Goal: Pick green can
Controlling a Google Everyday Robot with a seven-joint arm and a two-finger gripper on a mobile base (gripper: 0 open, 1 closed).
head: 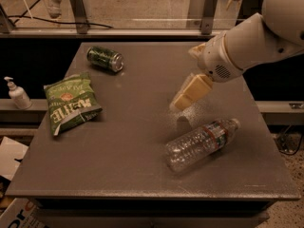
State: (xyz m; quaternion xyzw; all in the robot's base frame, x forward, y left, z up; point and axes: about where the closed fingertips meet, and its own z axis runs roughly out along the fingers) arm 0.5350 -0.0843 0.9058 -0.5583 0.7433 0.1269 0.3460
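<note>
The green can (105, 59) lies on its side near the back left of the grey table (118, 146), its silver end facing right. My gripper (179, 102) hangs over the middle of the table on a white arm coming in from the upper right. It is well to the right of the can and nearer the front, just above and left of the plastic bottle.
A clear plastic bottle (202, 143) lies on its side at the front right. A flat green chip bag (71, 102) lies at the left edge. A white pump bottle (17, 93) stands on a ledge left of the table. A glass barrier runs behind.
</note>
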